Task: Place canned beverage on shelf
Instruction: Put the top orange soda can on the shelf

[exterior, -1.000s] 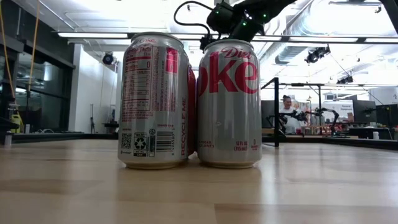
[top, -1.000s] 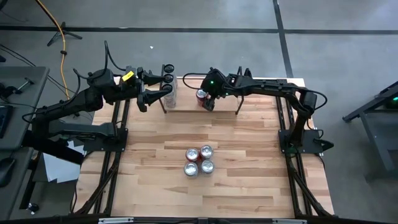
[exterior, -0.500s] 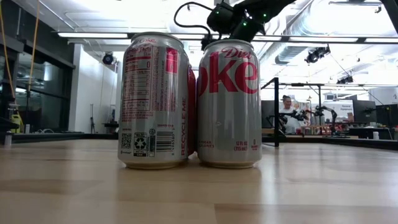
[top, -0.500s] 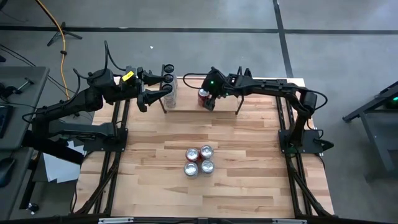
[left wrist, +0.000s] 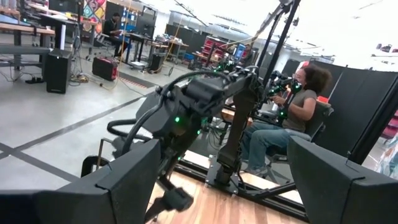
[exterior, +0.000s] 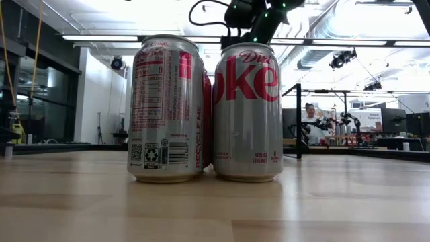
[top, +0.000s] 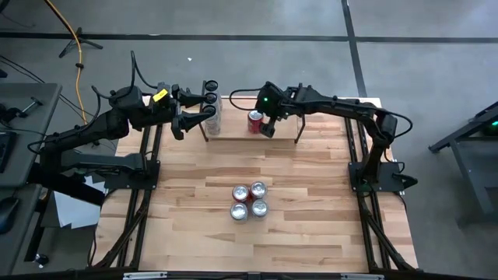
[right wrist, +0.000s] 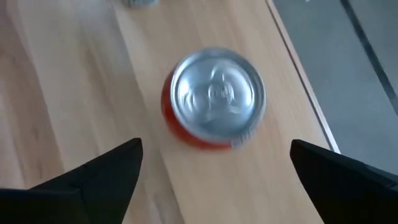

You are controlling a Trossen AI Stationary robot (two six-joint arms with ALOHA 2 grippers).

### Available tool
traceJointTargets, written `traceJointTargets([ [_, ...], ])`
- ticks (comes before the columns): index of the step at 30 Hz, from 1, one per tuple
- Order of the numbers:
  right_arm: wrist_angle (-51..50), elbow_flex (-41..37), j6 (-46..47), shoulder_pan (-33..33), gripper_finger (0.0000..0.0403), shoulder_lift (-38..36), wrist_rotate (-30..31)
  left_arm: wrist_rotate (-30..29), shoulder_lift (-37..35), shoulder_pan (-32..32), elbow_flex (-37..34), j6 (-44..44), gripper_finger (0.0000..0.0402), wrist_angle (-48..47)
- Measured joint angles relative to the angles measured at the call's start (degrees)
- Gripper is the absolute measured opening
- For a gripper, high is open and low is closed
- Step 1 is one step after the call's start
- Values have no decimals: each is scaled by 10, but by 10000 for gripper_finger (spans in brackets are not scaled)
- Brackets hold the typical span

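Red can (top: 254,118) on shelf (top: 233,129)

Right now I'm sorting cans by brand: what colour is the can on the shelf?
Red, with a silver top; right wrist view shows it best.

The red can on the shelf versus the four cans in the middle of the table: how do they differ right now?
The red can stands on the shelf at the table's far edge; the four cans are packed together on the table. The open right hand is beside the red can; no hand is near the four. All stand upright.
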Motion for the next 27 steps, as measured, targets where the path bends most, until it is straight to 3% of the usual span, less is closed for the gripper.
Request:
traceJointTargets([
  [6, -138, 55, 75, -1, 392, 0, -2, 0, 0, 0, 0, 0, 304, 0],
  [11, -201, 58, 83, 18, 392, -13, -10, 0, 0, 0, 0, 0, 304, 0],
  [18, -76, -41, 162, 97, 392, -93, 81, 0, 0, 0, 0, 0, 304, 0],
  [25, 129, -187, 379, 176, 392, -140, 144, 0, 0, 0, 0, 0, 304, 0],
  [27, 153, -196, 431, 190, 392, -122, 199, 0, 0, 0, 0, 0, 304, 0],
])
